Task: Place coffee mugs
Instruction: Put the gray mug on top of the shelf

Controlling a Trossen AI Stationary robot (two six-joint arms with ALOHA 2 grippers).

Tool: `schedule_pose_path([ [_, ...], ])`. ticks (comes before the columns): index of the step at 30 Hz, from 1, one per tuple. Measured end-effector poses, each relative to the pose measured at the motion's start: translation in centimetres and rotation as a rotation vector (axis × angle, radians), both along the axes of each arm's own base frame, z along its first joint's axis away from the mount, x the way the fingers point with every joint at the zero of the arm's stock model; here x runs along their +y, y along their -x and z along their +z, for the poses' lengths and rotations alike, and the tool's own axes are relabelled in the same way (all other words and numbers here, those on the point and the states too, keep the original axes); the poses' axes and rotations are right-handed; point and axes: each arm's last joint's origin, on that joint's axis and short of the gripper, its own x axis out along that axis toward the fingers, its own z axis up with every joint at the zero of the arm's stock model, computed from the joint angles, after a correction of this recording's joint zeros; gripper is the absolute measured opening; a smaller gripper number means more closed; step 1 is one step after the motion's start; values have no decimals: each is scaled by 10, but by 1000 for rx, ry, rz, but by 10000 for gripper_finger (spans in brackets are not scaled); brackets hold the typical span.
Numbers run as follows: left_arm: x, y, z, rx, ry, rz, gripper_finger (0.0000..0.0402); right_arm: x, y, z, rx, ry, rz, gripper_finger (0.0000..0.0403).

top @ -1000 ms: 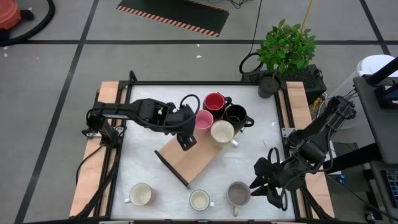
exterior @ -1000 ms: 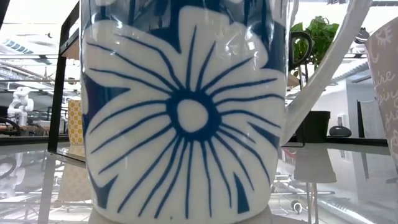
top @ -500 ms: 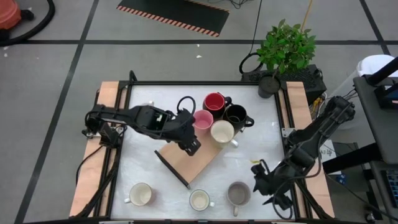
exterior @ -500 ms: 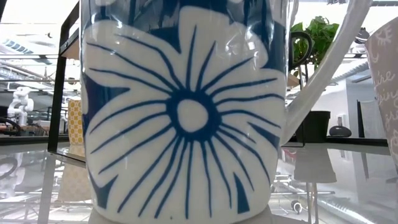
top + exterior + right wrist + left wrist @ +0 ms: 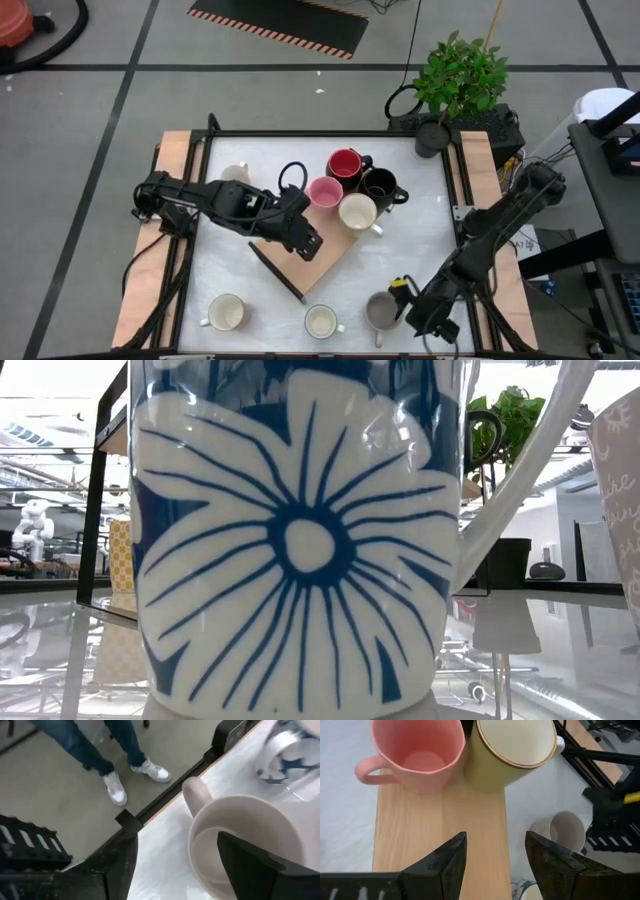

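Since a second earlier, the right gripper point(image 5: 412, 310) had dropped toward the table's near edge beside the grey mug point(image 5: 381, 311), jaws apart, one finger over its rim. Left gripper point(image 5: 305, 243) hung open, empty, above the wooden board point(image 5: 310, 260), pink mug point(image 5: 325, 192) just beyond.

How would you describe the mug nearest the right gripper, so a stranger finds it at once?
Start at the white table and its front row of three mugs. The grey mug stands rightmost, beside the open right gripper; its two row-mates are plain cream and blue-flowered white.
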Motion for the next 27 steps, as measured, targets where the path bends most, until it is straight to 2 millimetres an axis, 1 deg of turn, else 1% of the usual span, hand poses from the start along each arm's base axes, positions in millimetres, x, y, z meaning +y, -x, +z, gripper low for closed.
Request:
schedule_pose_path([
  [4, -2, 1, 0, 2, 4, -8, 207, 10, -8, -18, -2, 48, 43, 247],
  [9, -6, 2, 0, 6, 12, -26, 207, 13, -14, -32, -20, 133, 48, 231],
  [14, -6, 2, 0, 5, 11, -26, 207, 16, -17, -44, -12, 182, 81, 199],
  [18, -6, 2, 0, 7, 4, -35, 207, 18, -20, -54, -1, 214, 95, 158],
  [22, -6, 2, 0, 8, 1, -40, 207, 18, -21, -55, -39, 259, 70, 107],
  [25, -7, 2, 0, 9, -5, -51, 207, 17, -22, -47, -77, 282, 68, 58],
  [27, -8, 2, 0, 11, -13, -64, 207, 19, -24, -35, -108, 267, 68, 21],
])
